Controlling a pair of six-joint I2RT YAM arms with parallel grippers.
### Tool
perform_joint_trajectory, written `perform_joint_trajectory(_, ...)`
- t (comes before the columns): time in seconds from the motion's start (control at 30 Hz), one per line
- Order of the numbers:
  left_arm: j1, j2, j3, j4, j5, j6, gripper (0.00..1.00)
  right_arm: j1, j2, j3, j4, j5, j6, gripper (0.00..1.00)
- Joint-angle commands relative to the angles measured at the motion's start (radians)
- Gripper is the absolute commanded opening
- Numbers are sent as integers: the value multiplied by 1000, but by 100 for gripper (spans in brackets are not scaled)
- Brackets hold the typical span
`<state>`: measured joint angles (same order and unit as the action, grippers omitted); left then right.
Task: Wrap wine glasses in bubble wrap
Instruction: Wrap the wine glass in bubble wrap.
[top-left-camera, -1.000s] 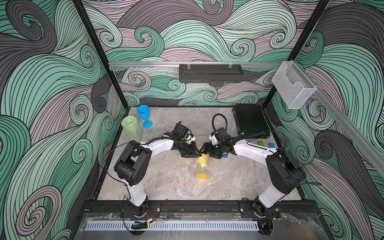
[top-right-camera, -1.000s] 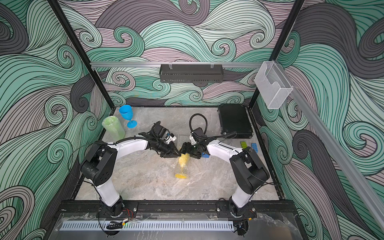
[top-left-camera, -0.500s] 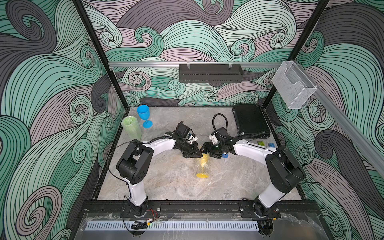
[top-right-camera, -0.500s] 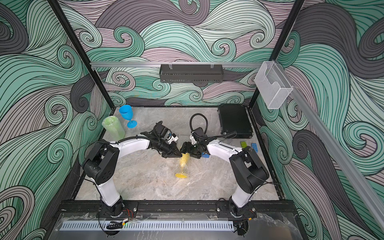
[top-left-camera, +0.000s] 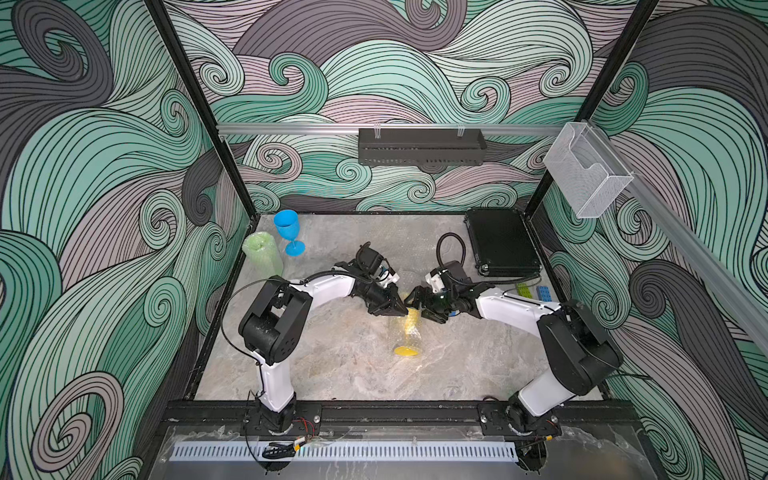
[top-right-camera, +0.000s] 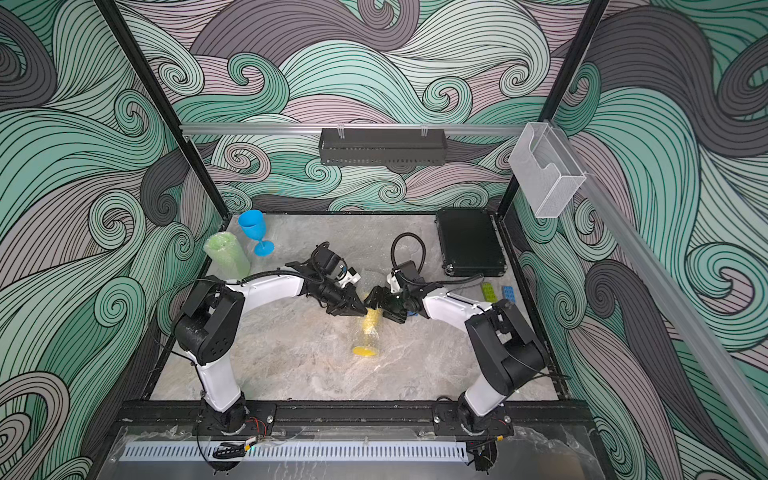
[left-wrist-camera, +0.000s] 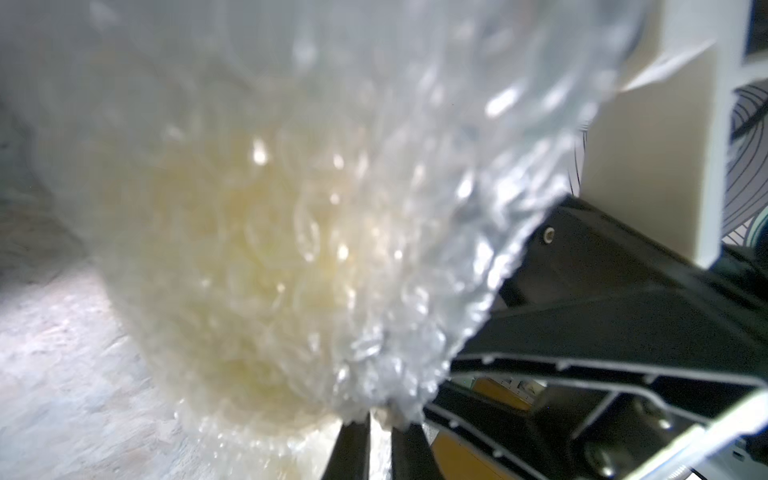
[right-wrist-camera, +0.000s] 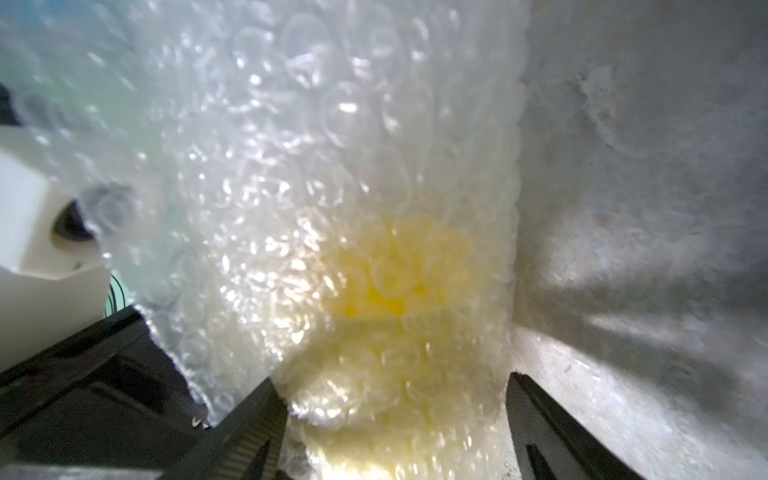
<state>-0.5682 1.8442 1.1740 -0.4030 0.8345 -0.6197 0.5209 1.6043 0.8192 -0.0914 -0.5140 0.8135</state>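
The yellow goblet (top-left-camera: 409, 332) lies on its side on the surface (top-left-camera: 332, 374), rolled in wrap (right-wrist-camera: 332, 166). It is between the two claws, with its foot pointing away from both. The left claw (top-left-camera: 400, 309) is clenched on an edge of the wrap at the bowl end. In its wrist view the fingers (left-wrist-camera: 353, 449) stand almost together with wrap between them. The right claw (top-left-camera: 420, 308) is released, its jaws spread either side of the wrapped bowl. Well beyond the left claw are the blue goblet (top-left-camera: 286, 226), bare and upright, and just beside it the green goblet (top-left-camera: 262, 253), wrapped.
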Motion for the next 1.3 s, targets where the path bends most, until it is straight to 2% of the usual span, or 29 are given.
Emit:
perform_joint_trajectory(0.0,-4,27,26,5,-49,24,14,-8,-39,-26,56,-64,16,87)
perform_joint_trajectory(0.33,-6,42,38,-3,-53,28,14,-22,-75,-26,55,-59,-6,90)
perform_joint_trajectory(0.83,-12,47,42,-6,-50,27,14,-7,-2,77,-114,24,-104,88)
perform_joint_trajectory(1.13,-16,39,44,-9,-47,28,15,-9,47,92,-154,52,-135,73)
perform_joint_trajectory(1.27,-16,9,37,-8,-51,25,22,-11,55,79,-145,50,-139,68)
